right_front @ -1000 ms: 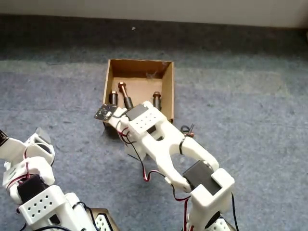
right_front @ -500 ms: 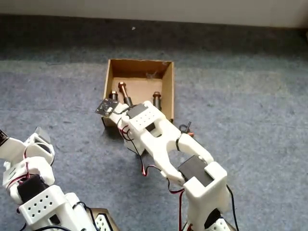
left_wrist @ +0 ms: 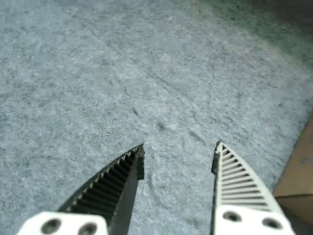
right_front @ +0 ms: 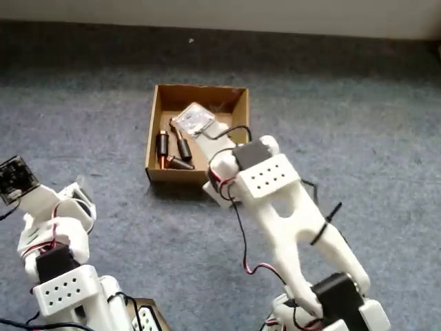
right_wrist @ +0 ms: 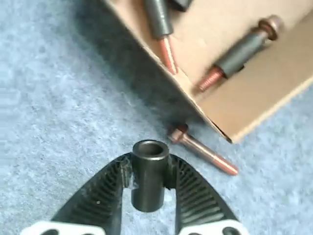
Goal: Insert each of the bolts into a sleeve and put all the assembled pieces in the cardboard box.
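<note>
Since the frame half a second before, the right arm [right_front: 265, 178] had swung from the lower left corner of the box [right_front: 180, 98] toward its lower right corner, uncovering the box's left half. The left arm [right_front: 58, 234] had shifted at the lower left of the high view.

The surface was a grey-blue carpet [right_front: 358, 124]. Along the top of the high view ran a darker band [right_front: 310, 48] of carpet, and above it a pale wall [right_front: 275, 14].

The open-topped box sat at upper centre. Three pieces [right_front: 163, 145], dark sleeves with copper bolts through them, lay in its left half. The right arm overlapped its right wall and lower right corner.

Carpet stretched from the box's right wall to the right edge of the frame and from its back wall up to the dark band. More carpet lay between its left wall and the left arm.

In the right wrist view, the right gripper [right_wrist: 150, 160] was pinching a dark sleeve [right_wrist: 149, 183], held upright with its bore showing, above carpet outside the box. A loose bolt [right_wrist: 203, 149] lay on the carpet just beside the box's near corner, between gripper and box.

In the left wrist view, the left gripper [left_wrist: 179, 145] hung over carpet with its jaws spread apart, nothing between them.
</note>
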`<control>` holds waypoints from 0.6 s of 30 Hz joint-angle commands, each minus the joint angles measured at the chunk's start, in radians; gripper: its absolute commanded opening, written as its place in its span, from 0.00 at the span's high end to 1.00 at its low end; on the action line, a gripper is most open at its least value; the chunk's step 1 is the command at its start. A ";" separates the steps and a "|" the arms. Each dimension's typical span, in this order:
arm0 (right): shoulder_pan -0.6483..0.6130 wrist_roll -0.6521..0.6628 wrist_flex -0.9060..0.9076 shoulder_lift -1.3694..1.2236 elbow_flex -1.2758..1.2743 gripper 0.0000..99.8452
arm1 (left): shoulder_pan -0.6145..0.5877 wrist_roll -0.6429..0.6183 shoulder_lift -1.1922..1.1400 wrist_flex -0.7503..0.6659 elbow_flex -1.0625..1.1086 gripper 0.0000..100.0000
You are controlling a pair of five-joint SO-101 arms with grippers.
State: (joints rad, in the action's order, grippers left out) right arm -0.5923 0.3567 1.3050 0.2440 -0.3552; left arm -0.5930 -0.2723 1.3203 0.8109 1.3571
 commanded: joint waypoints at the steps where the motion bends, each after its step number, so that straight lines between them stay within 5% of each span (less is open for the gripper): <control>1: 0.107 -0.038 0.008 0.171 -0.070 1.00 | 0.177 0.083 0.002 0.074 -0.128 0.76; 10: 0.433 -0.169 -0.001 0.369 -0.242 0.99 | 0.665 0.213 -0.002 0.278 -0.348 0.76; 18: 0.748 -0.278 -0.237 0.441 -0.435 0.99 | 0.911 0.215 -0.280 0.285 -0.492 0.79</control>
State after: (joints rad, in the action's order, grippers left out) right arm 0.0660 0.1235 1.1930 0.6460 -0.7327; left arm 0.2110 -0.0667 1.2221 1.0932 0.9843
